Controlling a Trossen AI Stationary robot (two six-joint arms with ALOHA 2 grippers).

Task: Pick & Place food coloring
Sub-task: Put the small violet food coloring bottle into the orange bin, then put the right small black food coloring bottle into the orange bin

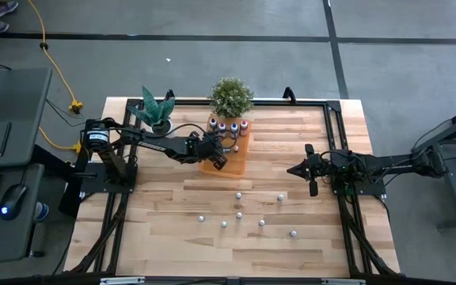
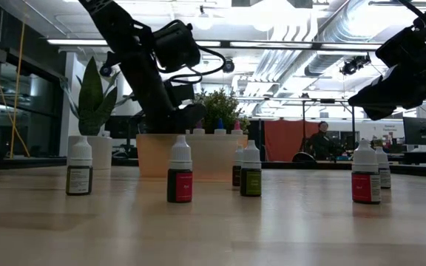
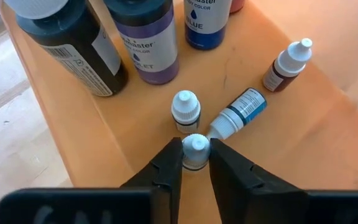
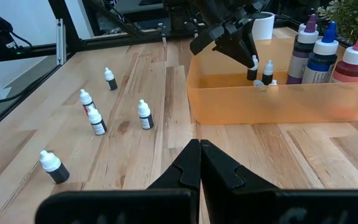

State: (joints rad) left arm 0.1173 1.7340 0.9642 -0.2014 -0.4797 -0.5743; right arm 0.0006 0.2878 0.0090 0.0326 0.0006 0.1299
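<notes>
White-capped food coloring bottle [image 3: 195, 151] sits pinched in the left gripper [image 3: 196, 163] over the orange tray [image 3: 303, 155]. Looks light, slick plastic; grab the cap. Right gripper [image 4: 199, 163] idles, fingers pressed together.

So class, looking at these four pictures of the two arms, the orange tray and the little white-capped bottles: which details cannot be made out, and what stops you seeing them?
- Body of the small white-capped bottle in the left gripper: left wrist view, hidden by the dark fingers.
- Small bottles inside the orange plastic tray: high view, covered by the left arm; too small to count.
- Loose bottles' label colours: high view, too small.
- Arm behind the right gripper: low view, cut off by the edge.
</notes>
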